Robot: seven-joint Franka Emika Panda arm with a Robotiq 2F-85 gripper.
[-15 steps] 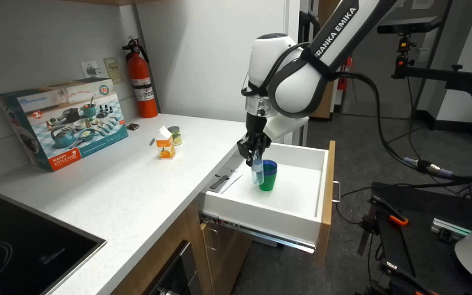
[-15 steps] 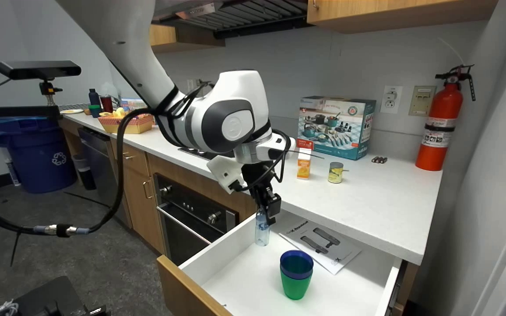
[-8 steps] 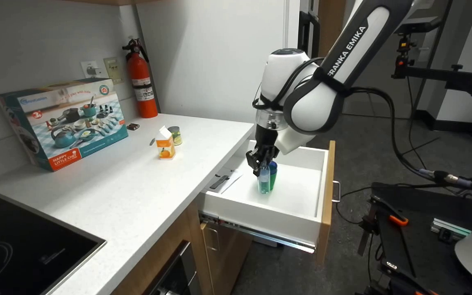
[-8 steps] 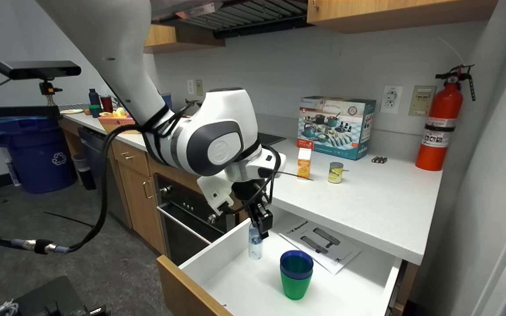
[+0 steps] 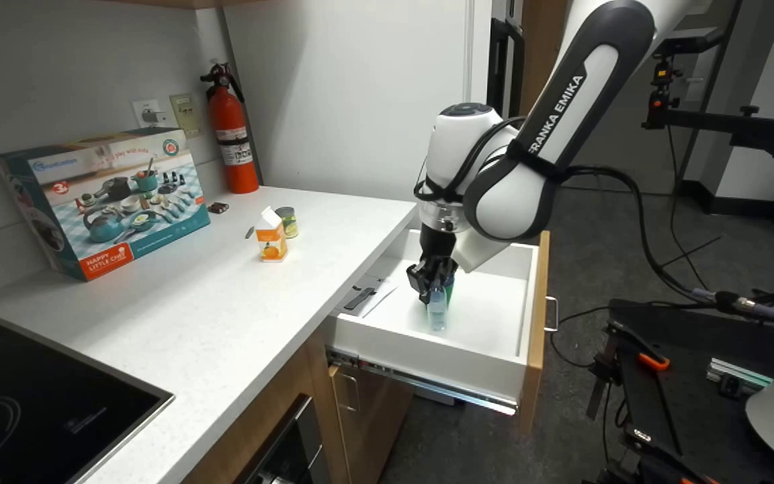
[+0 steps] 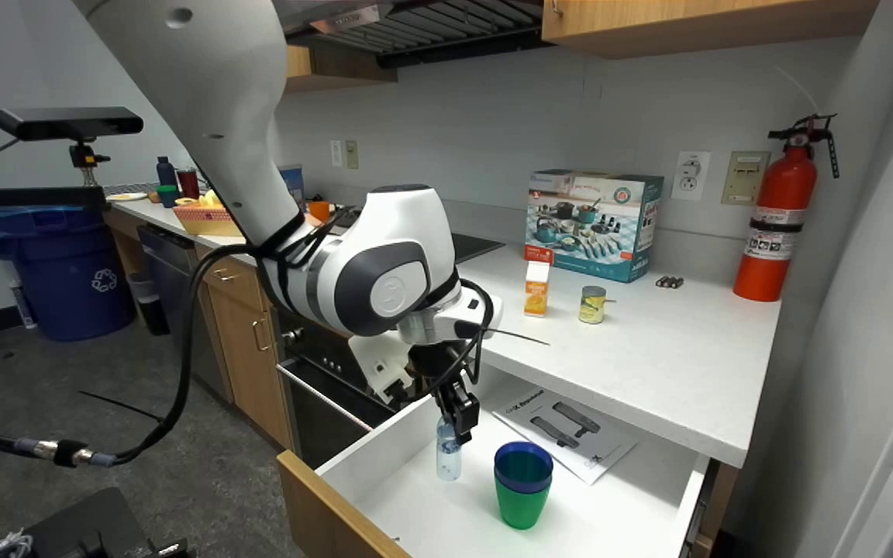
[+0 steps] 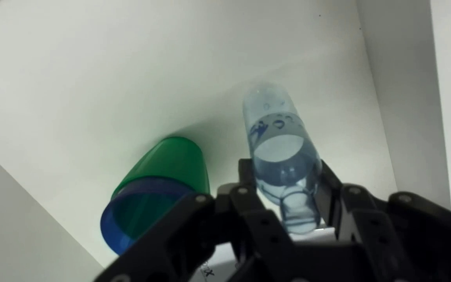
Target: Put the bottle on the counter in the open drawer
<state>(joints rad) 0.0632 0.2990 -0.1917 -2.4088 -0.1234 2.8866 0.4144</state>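
Note:
The bottle (image 5: 437,314) is clear with a pale blue tint. It hangs almost upright inside the open drawer (image 5: 427,348), low over its white floor. I cannot tell if its base touches the floor. It also shows in an exterior view (image 6: 449,459) and in the wrist view (image 7: 282,145). My gripper (image 7: 286,170) is shut on the bottle's upper part, one finger on each side. In both exterior views the gripper (image 5: 434,279) is below the level of the counter (image 5: 226,302). The drawer's light wood front (image 6: 338,508) is pulled well out.
A blue-and-green cup stack (image 6: 522,488) stands in the drawer beside the bottle. A printed sheet (image 6: 567,434) lies at the drawer's back. An orange-and-white carton (image 5: 271,236), a small can (image 6: 591,304) and a toy box (image 5: 118,202) stand on the counter.
My gripper has gone down into the drawer with the bottle, moving also a little towards the drawer front. The bottle now hangs lower near the drawer floor. The cups have not moved.

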